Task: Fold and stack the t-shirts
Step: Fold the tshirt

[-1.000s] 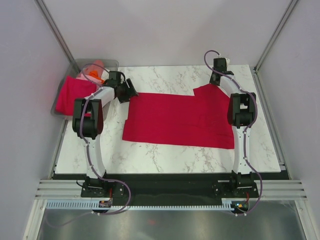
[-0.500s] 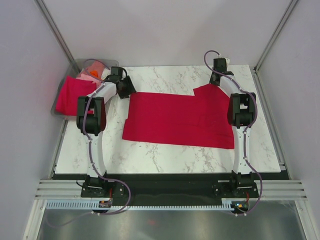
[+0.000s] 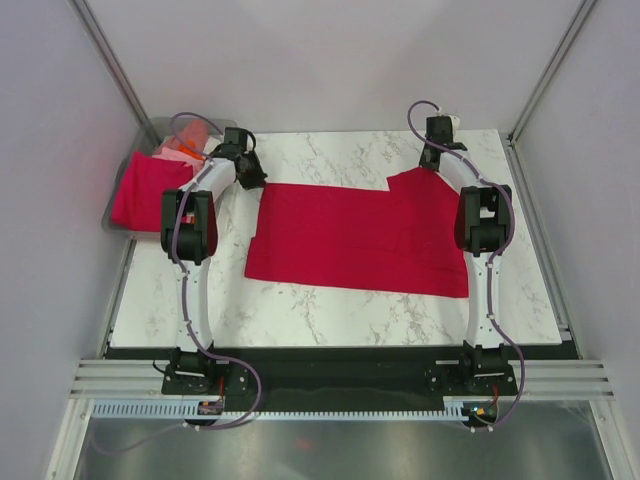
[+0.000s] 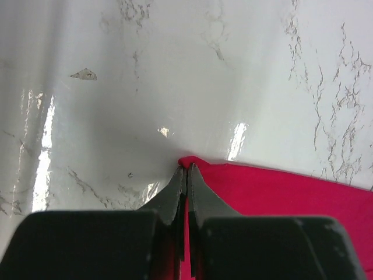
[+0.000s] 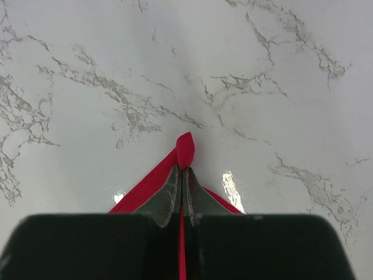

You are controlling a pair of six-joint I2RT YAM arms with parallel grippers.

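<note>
A crimson red t-shirt (image 3: 355, 238) lies spread flat across the marble table (image 3: 330, 310). My left gripper (image 3: 257, 181) is shut on its far left corner; in the left wrist view the gripper (image 4: 186, 169) pinches a small fold of the red t-shirt (image 4: 280, 189). My right gripper (image 3: 430, 166) is shut on the far right corner, and in the right wrist view the gripper (image 5: 182, 170) holds a pointed tip of the red t-shirt (image 5: 185, 149). More t-shirts sit at the far left: a magenta-pink one (image 3: 145, 190), with orange (image 3: 185, 150) and pale pink cloth behind it.
A clear grey plastic bin (image 3: 160, 130) at the table's far left corner holds the other shirts. Bare marble lies in front of the red shirt and along the far edge. Metal frame posts (image 3: 110, 60) and walls close in both sides.
My left gripper moved slightly farther back at the red shirt's far left corner and went from open to shut on it. The right arm has not moved.
</note>
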